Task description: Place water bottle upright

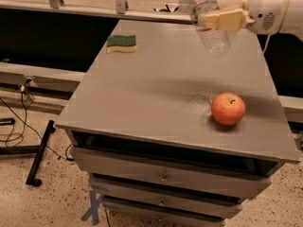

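The water bottle (217, 40) is held in the air over the far right corner of the bench (156, 93), near upright with its cap uppermost. The jaws of the gripper (208, 14) are closed on its upper body. It is judged light, thin-walled and slippery, so a gentle mid-body hold is favoured.

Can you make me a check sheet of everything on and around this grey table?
Surface: grey table top, drawers below.
Job's things: water bottle in the air over the far right side, cap up, slightly tilted, not set down.
Clutter: apple near right; sponge far left.
Grippers: gripper at top right, closed on the bottle.
Cables: black cables on the floor, left.
Surroundings: blue tape cross on the floor.
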